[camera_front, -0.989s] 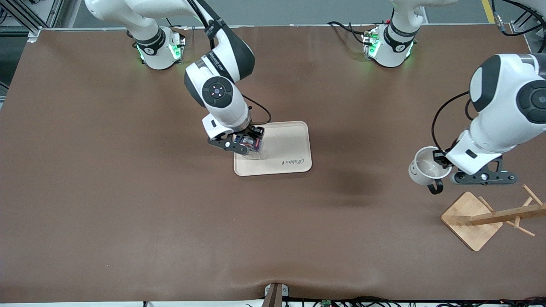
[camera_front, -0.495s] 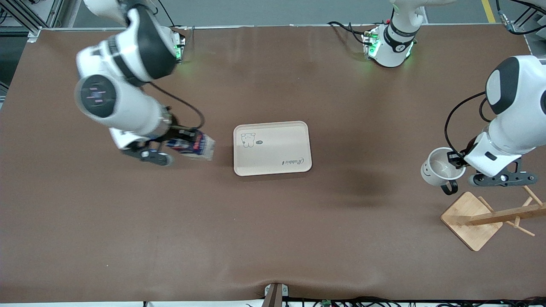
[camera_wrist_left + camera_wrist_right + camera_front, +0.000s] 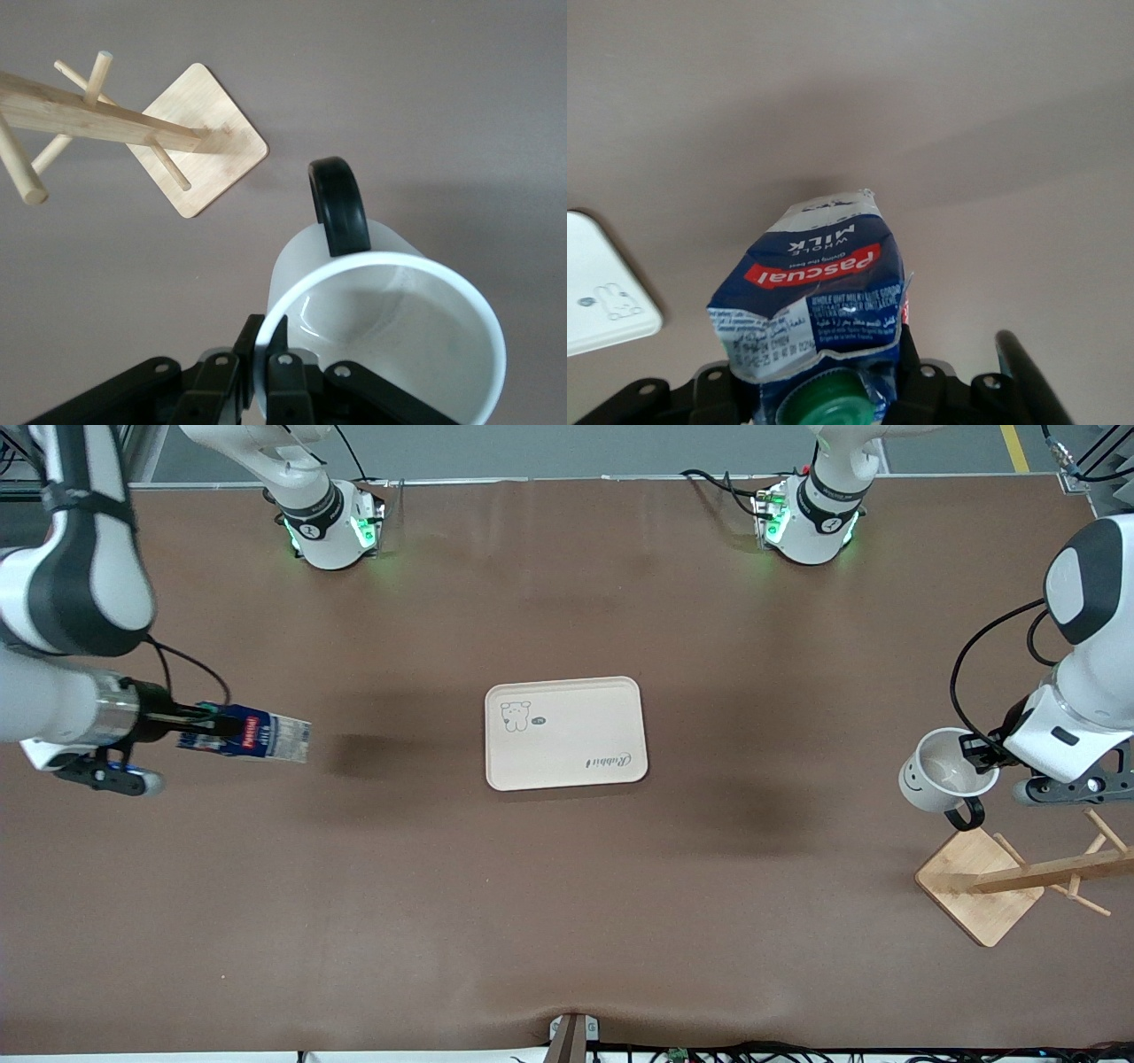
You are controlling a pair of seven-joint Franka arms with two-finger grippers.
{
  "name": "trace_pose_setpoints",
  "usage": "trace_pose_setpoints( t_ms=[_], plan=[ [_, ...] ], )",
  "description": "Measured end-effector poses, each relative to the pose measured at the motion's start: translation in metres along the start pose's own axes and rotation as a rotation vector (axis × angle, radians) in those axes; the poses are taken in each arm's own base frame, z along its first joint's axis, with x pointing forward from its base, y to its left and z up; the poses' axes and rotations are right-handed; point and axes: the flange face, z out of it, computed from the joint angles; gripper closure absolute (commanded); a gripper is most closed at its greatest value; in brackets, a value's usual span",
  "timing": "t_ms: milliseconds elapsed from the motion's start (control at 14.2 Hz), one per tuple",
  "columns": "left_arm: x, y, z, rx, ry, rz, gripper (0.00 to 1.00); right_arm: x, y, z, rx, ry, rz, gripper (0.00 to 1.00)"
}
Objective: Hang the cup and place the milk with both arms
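The milk (image 3: 257, 737), a crumpled dark-blue carton with a red label, hangs on its side over bare table at the right arm's end, away from the tray. My right gripper (image 3: 205, 728) is shut on its top; the right wrist view shows the milk (image 3: 819, 292) and its green cap (image 3: 828, 403) inside the right gripper (image 3: 824, 376). The white cup (image 3: 937, 784) with a smiley face hangs tilted just above the wooden rack (image 3: 1019, 877). My left gripper (image 3: 979, 755) is shut on its rim. In the left wrist view the left gripper (image 3: 266, 341) pinches the cup (image 3: 390, 336), black handle (image 3: 341, 208) pointing toward the rack (image 3: 133, 133).
A cream tray (image 3: 567, 771) with a bear drawing lies in the middle of the table with nothing on it; its corner shows as the tray (image 3: 602, 292) in the right wrist view. The rack's pegs (image 3: 1094, 841) stick out beside the left gripper.
The right arm swung the milk off the tray and out toward the right arm's end of the table. The left arm carried the cup a little farther toward its own end, closer to the rack.
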Motion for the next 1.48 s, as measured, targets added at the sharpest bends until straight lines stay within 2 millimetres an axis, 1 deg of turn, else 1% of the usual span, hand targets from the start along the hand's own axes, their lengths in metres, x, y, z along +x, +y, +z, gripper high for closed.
trace_pose_setpoints(
  t_ms=[71,141,353,495,636,707,777,848,918,989,1060,1130,1201,1272,1342,1413,1484],
  plan=[
    [0.0,-0.001,0.0,0.0,0.0,0.009,1.0,0.003,0.019,0.009,-0.014,-0.015,0.009,1.0],
    [0.0,-0.001,0.0,0.0,-0.001,0.015,1.0,0.005,0.029,0.017,-0.034,-0.019,0.018,1.0],
    [0.0,0.004,-0.003,-0.007,0.005,0.037,1.0,0.011,0.038,0.049,-0.058,-0.002,0.026,1.0],
    [0.0,0.006,-0.01,-0.03,-0.001,0.086,1.0,0.012,0.041,0.071,-0.06,-0.006,0.029,1.0],
    [0.0,0.0,-0.018,-0.038,-0.004,0.172,1.0,0.014,0.047,0.086,-0.057,0.004,0.037,1.0],
    [0.001,-0.007,-0.021,-0.037,0.001,0.21,1.0,0.015,0.05,0.093,-0.055,0.014,0.042,1.0],
    [0.002,-0.02,-0.024,-0.036,0.009,0.237,1.0,0.016,0.053,0.1,-0.053,0.02,0.046,1.0],
    [0.003,-0.037,-0.026,-0.039,0.016,0.258,1.0,0.016,0.055,0.106,-0.052,0.025,0.048,1.0],
    [0.002,-0.057,-0.026,-0.052,0.018,0.274,1.0,0.016,0.056,0.112,-0.052,0.028,0.05,0.96],
    [0.0,-0.078,-0.023,-0.076,0.021,0.285,1.0,0.015,0.056,0.116,-0.051,0.031,0.049,0.82],
    [-0.003,-0.101,-0.02,-0.101,0.026,0.296,1.0,0.014,0.056,0.115,-0.051,0.034,0.048,0.64],
    [-0.007,-0.125,-0.016,-0.115,0.028,0.303,1.0,0.013,0.056,0.116,-0.051,0.036,0.047,0.51],
    [-0.011,-0.145,-0.012,-0.12,0.028,0.31,1.0,0.013,0.056,0.116,-0.051,0.037,0.046,0.44],
    [-0.013,-0.159,-0.007,-0.126,0.027,0.316,1.0,0.013,0.056,0.116,-0.051,0.037,0.043,0.4],
    [-0.014,-0.165,-0.004,-0.13,0.026,0.322,1.0,0.013,0.057,0.116,-0.052,0.037,0.038,0.27],
    [-0.012,-0.165,-0.001,-0.131,0.028,0.326,1.0,0.013,0.058,0.115,-0.051,0.036,0.03,0.0],
    [-0.009,-0.162,0.001,-0.129,0.037,0.33,1.0,0.013,0.06,0.116,-0.051,0.032,0.015,0.0]
  ],
)
